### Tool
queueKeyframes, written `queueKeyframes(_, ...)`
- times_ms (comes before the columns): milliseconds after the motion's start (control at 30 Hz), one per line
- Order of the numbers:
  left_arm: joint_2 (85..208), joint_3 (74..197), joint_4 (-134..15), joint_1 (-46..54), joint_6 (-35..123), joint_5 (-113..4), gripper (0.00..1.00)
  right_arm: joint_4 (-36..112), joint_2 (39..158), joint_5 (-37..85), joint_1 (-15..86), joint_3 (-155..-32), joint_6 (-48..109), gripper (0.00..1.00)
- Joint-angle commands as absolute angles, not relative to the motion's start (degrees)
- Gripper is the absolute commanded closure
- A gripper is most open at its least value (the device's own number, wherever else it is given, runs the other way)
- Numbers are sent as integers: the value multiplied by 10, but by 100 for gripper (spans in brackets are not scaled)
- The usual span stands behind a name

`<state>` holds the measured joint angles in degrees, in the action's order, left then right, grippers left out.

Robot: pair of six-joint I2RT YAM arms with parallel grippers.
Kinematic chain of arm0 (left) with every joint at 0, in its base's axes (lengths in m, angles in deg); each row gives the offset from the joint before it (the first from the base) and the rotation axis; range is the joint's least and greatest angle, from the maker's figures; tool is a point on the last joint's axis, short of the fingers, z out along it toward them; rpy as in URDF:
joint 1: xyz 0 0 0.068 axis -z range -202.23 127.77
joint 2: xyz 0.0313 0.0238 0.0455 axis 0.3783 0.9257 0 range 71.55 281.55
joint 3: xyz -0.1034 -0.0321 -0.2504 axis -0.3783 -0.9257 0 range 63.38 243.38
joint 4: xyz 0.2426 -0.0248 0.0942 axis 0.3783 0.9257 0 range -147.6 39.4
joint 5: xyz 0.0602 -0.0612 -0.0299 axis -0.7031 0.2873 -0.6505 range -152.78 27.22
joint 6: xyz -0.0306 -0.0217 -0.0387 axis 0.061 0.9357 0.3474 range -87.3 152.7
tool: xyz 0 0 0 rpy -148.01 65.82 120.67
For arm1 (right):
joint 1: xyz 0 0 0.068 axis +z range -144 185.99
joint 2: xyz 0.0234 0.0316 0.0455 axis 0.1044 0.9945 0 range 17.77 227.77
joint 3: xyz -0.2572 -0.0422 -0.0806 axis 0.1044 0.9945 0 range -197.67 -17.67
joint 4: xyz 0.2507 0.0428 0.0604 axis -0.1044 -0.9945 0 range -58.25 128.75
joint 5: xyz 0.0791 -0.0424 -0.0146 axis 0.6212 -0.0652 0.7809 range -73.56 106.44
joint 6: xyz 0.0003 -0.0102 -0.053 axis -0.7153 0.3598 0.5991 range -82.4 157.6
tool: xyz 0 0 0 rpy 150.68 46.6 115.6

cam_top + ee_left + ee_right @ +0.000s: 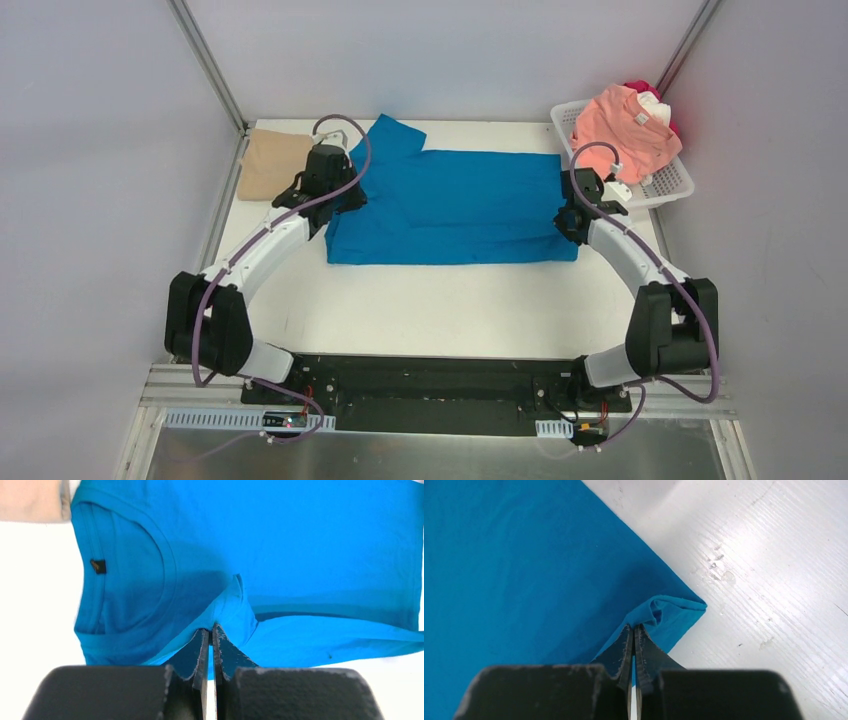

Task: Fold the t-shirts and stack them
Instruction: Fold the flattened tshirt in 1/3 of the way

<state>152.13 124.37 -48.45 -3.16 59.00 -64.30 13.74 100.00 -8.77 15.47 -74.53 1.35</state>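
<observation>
We record: blue t-shirt (455, 205), flat at centre, its left end pinched by left gripper (210, 630) and its right corner by right gripper (633, 628). Tan t-shirt (270, 160), far left, arm-obscured. Pink t-shirt (625, 125) covers the basket (675, 185) contents.

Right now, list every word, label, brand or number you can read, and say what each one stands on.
Dark neck tag inside the collar of the blue t-shirt: a small orange mark, too small to read.
Pale neck label on the salmon-pink t-shirt in the basket: too small to read.
No other writing shows in any view.
</observation>
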Motion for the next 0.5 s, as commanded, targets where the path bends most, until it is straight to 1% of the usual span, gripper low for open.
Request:
queueKeyframes(0,1554,1289,-511,-49,545,-629,100,143,1021,-110,146,-785,26,100)
queueKeyframes(300,1635,1348,-519,-77,521,-570,100,141,1069,-113,136,-820,31,100)
queueKeyframes(400,1672,1368,-516,-87,523,-572,100,141,1084,-112,135,-827,31,100)
queueKeyframes(433,1683,1375,-512,-92,533,-579,97,141,1089,-111,135,-830,30,99)
queueKeyframes(467,1693,1386,-506,-98,543,-588,92,140,1092,-111,135,-832,30,97)
